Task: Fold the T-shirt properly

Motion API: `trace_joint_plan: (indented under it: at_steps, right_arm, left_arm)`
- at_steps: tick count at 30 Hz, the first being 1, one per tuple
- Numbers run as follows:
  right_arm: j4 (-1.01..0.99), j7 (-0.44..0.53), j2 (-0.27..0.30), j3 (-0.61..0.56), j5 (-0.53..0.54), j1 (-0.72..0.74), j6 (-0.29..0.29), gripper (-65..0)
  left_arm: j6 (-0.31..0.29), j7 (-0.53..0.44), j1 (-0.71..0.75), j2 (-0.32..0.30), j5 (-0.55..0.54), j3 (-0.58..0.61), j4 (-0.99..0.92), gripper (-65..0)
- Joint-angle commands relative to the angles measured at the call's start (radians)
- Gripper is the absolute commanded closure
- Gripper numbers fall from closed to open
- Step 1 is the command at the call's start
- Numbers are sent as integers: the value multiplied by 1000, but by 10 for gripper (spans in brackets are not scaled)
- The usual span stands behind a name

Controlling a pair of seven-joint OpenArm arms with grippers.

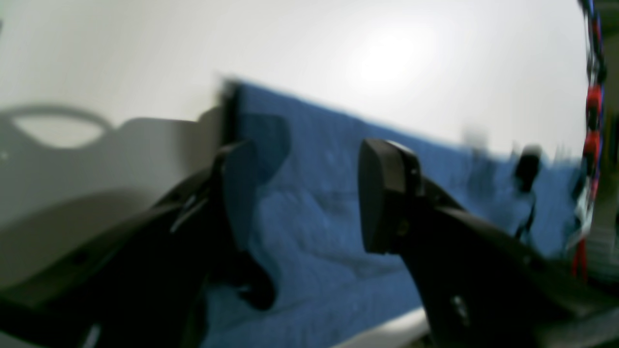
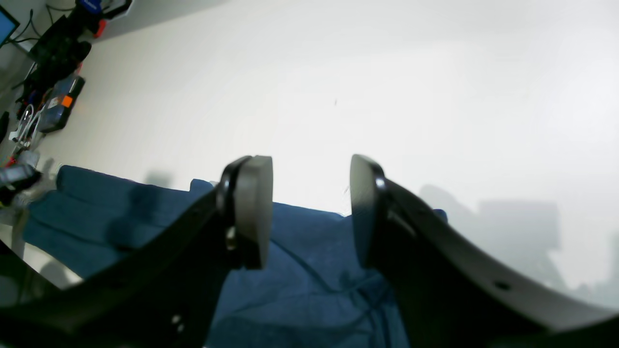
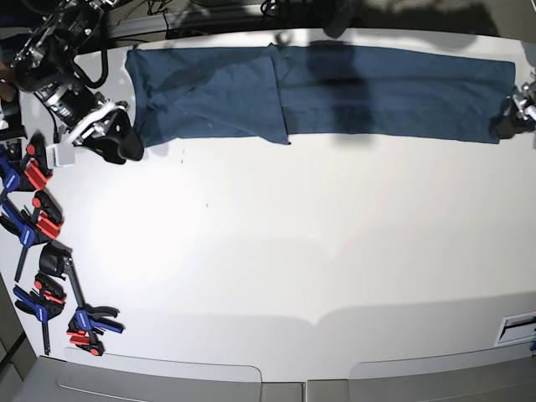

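T-shirt point(image 3: 335, 92) lies as long strip along table's point(image 3: 293, 251) far edge. Left gripper point(image 1: 309, 193) partly open, empty. Right gripper point(image 2: 309, 212) parted, empty.

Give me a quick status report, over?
Both grippers, left and right, open, holding nothing. Dark navy-blue cotton T-shirt in long band along the table's far edge. Nothing in the way.

Free room: the white tabletop point(image 3: 276, 243) is bare from centre down to 6 o'clock.
12 o'clock: the T-shirt point(image 3: 335, 90) lies flat in a long strip along the far edge.
9 o'clock: clamps point(image 3: 42, 251) line the left edge.
2 o'clock: left gripper point(image 3: 507, 126) at the strip's end.
10 o'clock: right gripper point(image 3: 117, 138).
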Motion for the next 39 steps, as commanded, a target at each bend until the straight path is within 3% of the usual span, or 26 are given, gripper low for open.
trace_joint_plan:
  at_steps: [1,9,12,18,26,39]
  right_arm:
    - [19,29,15,4,26,9,6,-246]
    - [19,38,14,4,26,9,6,-246]
    - [19,37,14,4,27,9,6,-246]
    - [19,34,14,-10,27,8,6,-246]
    - [19,29,13,-131,26,6,6,-246]
    - [19,28,-16,-225,29,6,6,-246]
  left_arm:
    - [-9,-16,-6,-31,-1,-33,12,-310]
    - [-9,45,15,-16,-37,-62,12,-310]
    - [-9,43,16,9,24,-62,12,-310]
    - [-9,21,16,51,108,-62,11,-310]
    - [-9,-31,16,50,214,-62,11,-310]
    - [-9,-110,96,50,219,-62,12,-310]
